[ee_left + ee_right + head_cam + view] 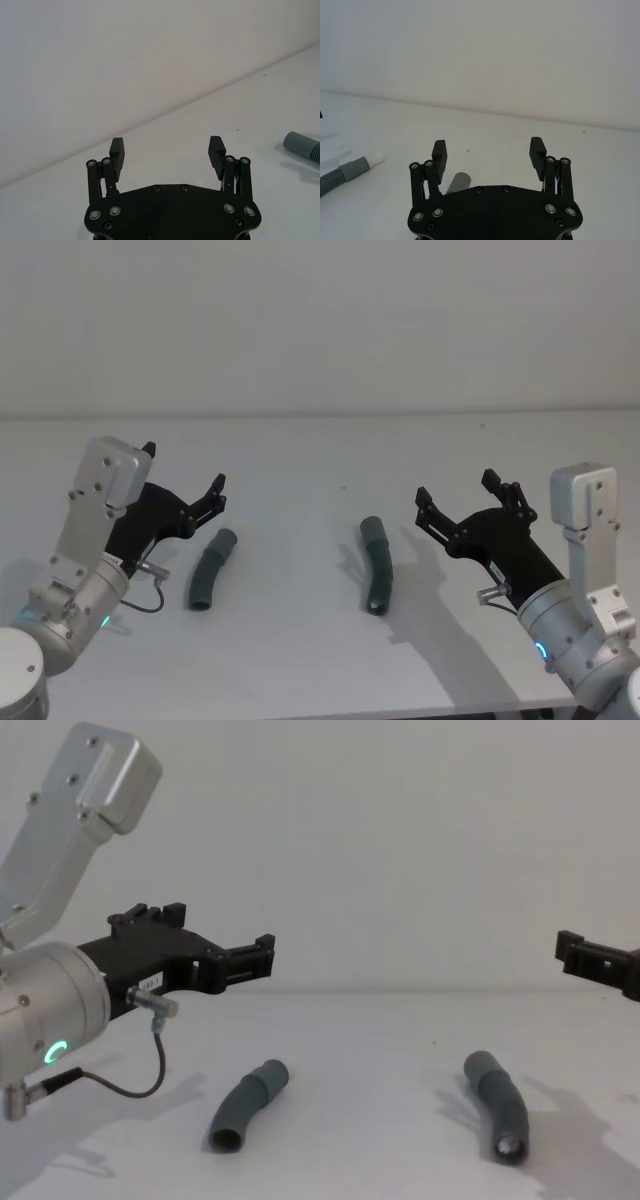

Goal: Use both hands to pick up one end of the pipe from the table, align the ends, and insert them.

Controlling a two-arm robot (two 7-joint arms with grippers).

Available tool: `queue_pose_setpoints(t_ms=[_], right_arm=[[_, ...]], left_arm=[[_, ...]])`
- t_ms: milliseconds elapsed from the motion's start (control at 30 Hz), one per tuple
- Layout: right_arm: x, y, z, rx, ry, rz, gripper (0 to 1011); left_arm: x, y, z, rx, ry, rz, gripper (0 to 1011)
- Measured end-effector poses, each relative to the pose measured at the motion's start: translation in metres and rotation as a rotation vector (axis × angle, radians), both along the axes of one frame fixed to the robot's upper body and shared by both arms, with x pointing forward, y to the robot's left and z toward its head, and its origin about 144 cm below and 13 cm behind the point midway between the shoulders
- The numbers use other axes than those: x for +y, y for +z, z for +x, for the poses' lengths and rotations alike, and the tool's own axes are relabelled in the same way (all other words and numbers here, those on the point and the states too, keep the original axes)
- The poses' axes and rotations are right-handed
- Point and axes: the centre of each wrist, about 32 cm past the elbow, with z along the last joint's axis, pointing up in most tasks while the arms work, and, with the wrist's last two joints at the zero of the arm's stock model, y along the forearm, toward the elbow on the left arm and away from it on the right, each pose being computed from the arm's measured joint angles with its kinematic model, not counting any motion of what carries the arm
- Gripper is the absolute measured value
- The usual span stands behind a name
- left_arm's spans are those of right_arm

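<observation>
While both pipe pieces lie flat on the table (320,670), I judge the job not yet begun: nothing is picked up, lined up or joined. My left gripper (184,467) hangs above the table on the left, just left of the nearer piece. Its fingers are spread wide with nothing between them, and the left wrist view shows that gap bare. My right gripper (456,488) hangs the same way on the right, just right of the other piece, fingers also wide and empty.

The left piece (208,580) lies bent, one end toward me and the other away. The right piece (378,565) lies near the table's middle, well apart from the left one. No finger touches either.

A white tip (375,159) shows on one piece in the right wrist view, but I cannot tell which piece carries it.

As I read it, every step remains: each gripper must come down and close on its piece, lift it, bring the tip to the open cuff and push it in
</observation>
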Motion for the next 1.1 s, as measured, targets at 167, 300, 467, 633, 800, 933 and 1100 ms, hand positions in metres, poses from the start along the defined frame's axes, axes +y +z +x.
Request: queue_pose_setpoints(t_ms=[167,300,467,633,800,933,1100], right_arm=[[0.0,0.0,0.0,0.0,0.0,0.0,1004],[0.0,0.0,0.0,0.0,0.0,0.0,1004],[0.0,0.0,0.0,0.0,0.0,0.0,1004],[0.0,0.0,0.0,0.0,0.0,0.0,1004],[0.0,0.0,0.0,0.0,0.0,0.0,1004],[0.0,0.0,0.0,0.0,0.0,0.0,1004],[0.0,0.0,0.0,0.0,0.0,0.0,1004]], left_arm=[[0.0,0.0,0.0,0.0,0.0,0.0,1002],[0.0,0.0,0.0,0.0,0.0,0.0,1002],[0.0,0.0,0.0,0.0,0.0,0.0,1002],[0.0,0.0,0.0,0.0,0.0,0.0,1002],[0.0,0.0,0.0,0.0,0.0,0.0,1001],[0.0,0.0,0.0,0.0,0.0,0.0,1002],[0.0,0.0,0.0,0.0,0.0,0.0,1002]])
